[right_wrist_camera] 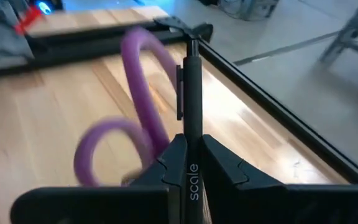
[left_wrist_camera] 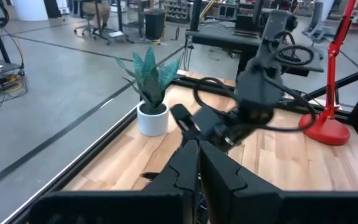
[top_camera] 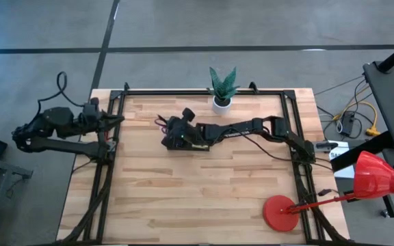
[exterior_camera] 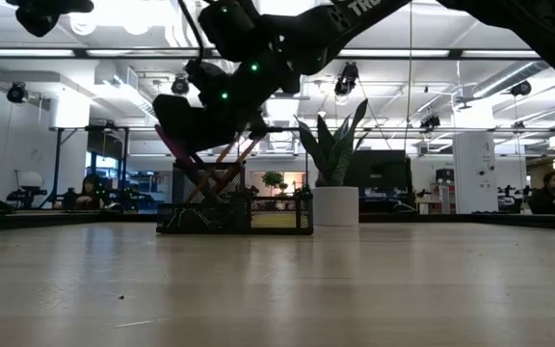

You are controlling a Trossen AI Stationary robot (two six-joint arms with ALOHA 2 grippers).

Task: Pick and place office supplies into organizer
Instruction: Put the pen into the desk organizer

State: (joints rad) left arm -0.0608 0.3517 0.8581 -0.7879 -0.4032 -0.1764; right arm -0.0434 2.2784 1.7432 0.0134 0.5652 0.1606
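From above, the right pincer (top_camera: 173, 139) sits over the organizer (top_camera: 178, 142) near the middle back of the wooden counter (top_camera: 204, 191), its arm hiding most of the box and whatever lies in it. The low view shows what the overhead one cannot: the organizer (exterior_camera: 237, 217) is a black mesh box standing on the counter just beside the white plant pot (exterior_camera: 335, 205), with a yellow sticky-note pad (exterior_camera: 276, 220) visible through its mesh and pencils (exterior_camera: 222, 178) leaning out of it under the right pincer (exterior_camera: 200, 130).

Only the right wrist view shows what is gripped: the right pincer (right_wrist_camera: 188, 163) is closed narrow on a thin black pen (right_wrist_camera: 189, 81) that stands straight up between its fingers (right_wrist_camera: 166, 168), with the purple scissors handles (right_wrist_camera: 138, 106) blurred just beside it. The word "scale" is printed on the pen's barrel.

The left pincer (top_camera: 115, 120) waits at the counter's left rear edge, fingers pressed together and holding nothing; its own camera shows the closed tips (left_wrist_camera: 199, 165) and, beyond them, the right arm (left_wrist_camera: 253, 93), the potted plant (left_wrist_camera: 151, 93) and a red lamp stand (left_wrist_camera: 328, 127). White lettering on the right arm in the low view is cut off and unreadable.
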